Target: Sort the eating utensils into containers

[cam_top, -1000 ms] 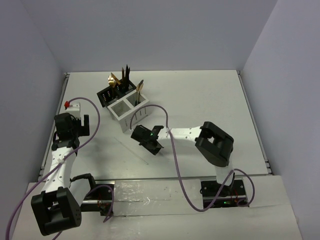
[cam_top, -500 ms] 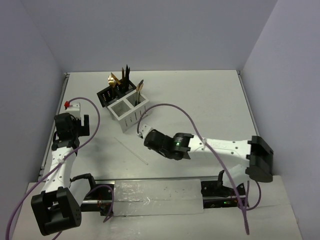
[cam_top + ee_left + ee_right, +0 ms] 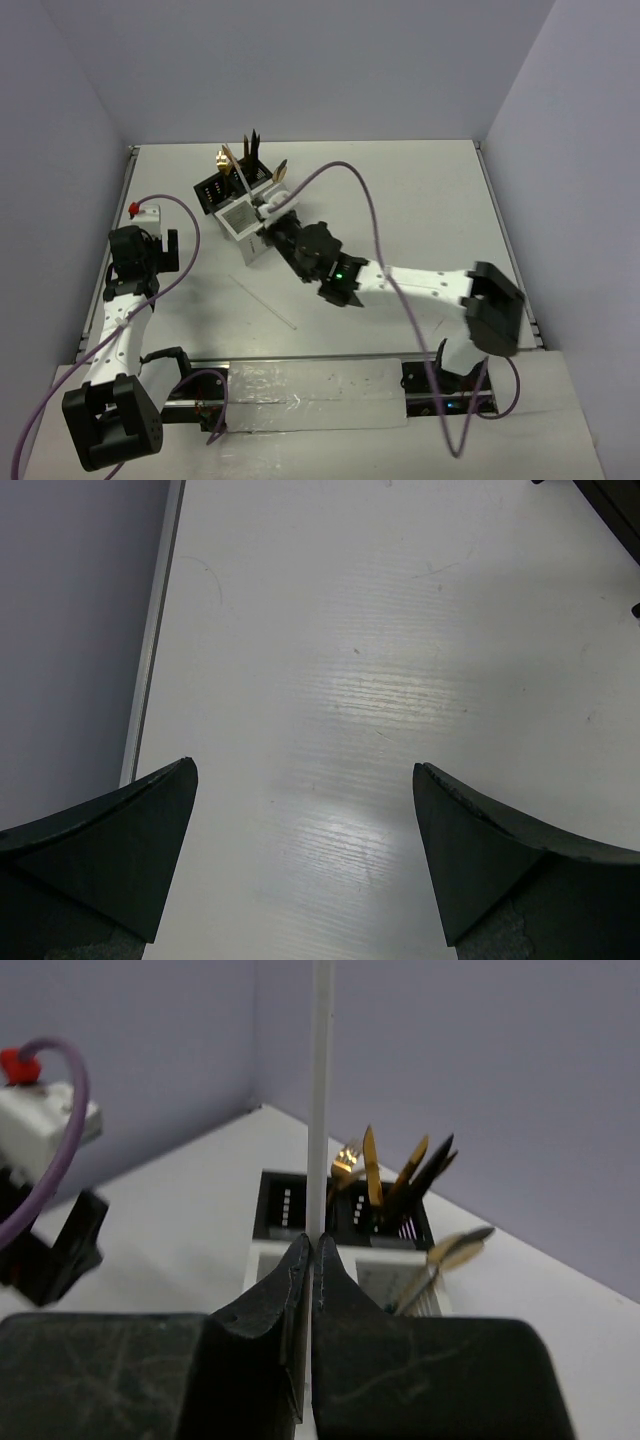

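Note:
My right gripper (image 3: 272, 222) is shut on a thin white chopstick (image 3: 243, 182) and holds it upright over the white slatted box (image 3: 243, 222). In the right wrist view the chopstick (image 3: 320, 1080) rises from between the closed fingertips (image 3: 312, 1245). Behind it is the black box (image 3: 276, 1207), holding gold and black utensils (image 3: 400, 1175). A gold spoon (image 3: 455, 1245) leans in the white box (image 3: 400, 1278). A second white chopstick (image 3: 265, 303) lies flat on the table. My left gripper (image 3: 305, 780) is open and empty over bare table at the left (image 3: 143, 250).
The black box (image 3: 212, 188) stands behind and to the left of the white one at the back of the table. The table's raised left edge (image 3: 150, 670) runs beside my left gripper. Purple cables loop over both arms.
My right arm has swung from the table's middle back and left to the boxes, carrying the chopstick upright. The chopstick on the table and my left arm have not moved.

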Available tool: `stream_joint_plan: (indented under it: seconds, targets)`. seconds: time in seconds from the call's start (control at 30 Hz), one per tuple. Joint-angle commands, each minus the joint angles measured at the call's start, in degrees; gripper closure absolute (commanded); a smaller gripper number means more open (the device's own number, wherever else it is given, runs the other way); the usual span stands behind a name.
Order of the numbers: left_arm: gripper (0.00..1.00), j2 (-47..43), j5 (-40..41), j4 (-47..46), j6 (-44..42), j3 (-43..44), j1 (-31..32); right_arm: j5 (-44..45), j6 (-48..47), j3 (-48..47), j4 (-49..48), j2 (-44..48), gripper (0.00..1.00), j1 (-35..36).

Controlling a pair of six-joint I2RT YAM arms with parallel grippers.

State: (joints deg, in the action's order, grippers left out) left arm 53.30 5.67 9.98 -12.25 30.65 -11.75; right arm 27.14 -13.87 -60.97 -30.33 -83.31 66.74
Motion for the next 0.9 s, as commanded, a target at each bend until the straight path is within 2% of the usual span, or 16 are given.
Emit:
stream_joint_plan:
  seconds: [0.0, 0.13, 0.17, 0.33, 0.47, 0.53, 0.7, 0.8, 0.83, 0.87]
  targets:
    - [0.01, -0.8, 0.7, -2.7, 0.6, -0.2, -0.6, 2.0, -3.4, -7.2, -26.6, -13.8, 1.0, -2.7]
    - [0.01, -1.0, 0.7, -2.9, 0.6, -0.2, -0.7, 1.3, -1.1, -19.1, -28.2, -26.4, 1.0, -6.0]
    - [0.01, -0.8, 0.7, -2.9, 0.6, -0.2, -0.7, 1.6, 0.6, -20.1, -28.2, -29.9, 1.0, -6.5]
    - [0.01, -0.3, 0.0, -3.2, 0.5, -0.2, -0.8, -0.1, 7.3, -20.9, -26.6, -35.2, 1.0, -9.3]
    - [0.01, 0.5, -0.2, -2.9, 0.6, -0.1, -0.8, 0.7, 6.7, -23.6, -22.4, -40.3, 1.0, -9.9]
    - [0.01, 0.4, 0.0, -3.0, 0.5, -0.2, -0.8, 0.1, 7.4, -23.6, -18.8, -40.7, 1.0, -10.0]
    - [0.01, 0.0, -0.1, -3.2, 0.4, -0.2, -0.8, -4.5, 9.8, -17.4, -18.2, -36.4, 1.0, -9.3]
    - [0.01, 0.3, -0.2, -3.0, 0.5, -0.2, -0.9, -4.3, 8.7, -15.1, -16.0, -33.6, 0.8, -8.7]
    - [0.01, 0.4, -0.2, -3.0, 0.5, -0.1, -0.8, -4.1, 8.9, -14.6, -15.3, -32.7, 0.67, -8.7]
    - [0.01, 0.5, -0.2, -2.9, 0.5, 0.0, -0.9, -4.3, 9.2, -14.1, -14.5, -30.5, 0.61, -8.7]
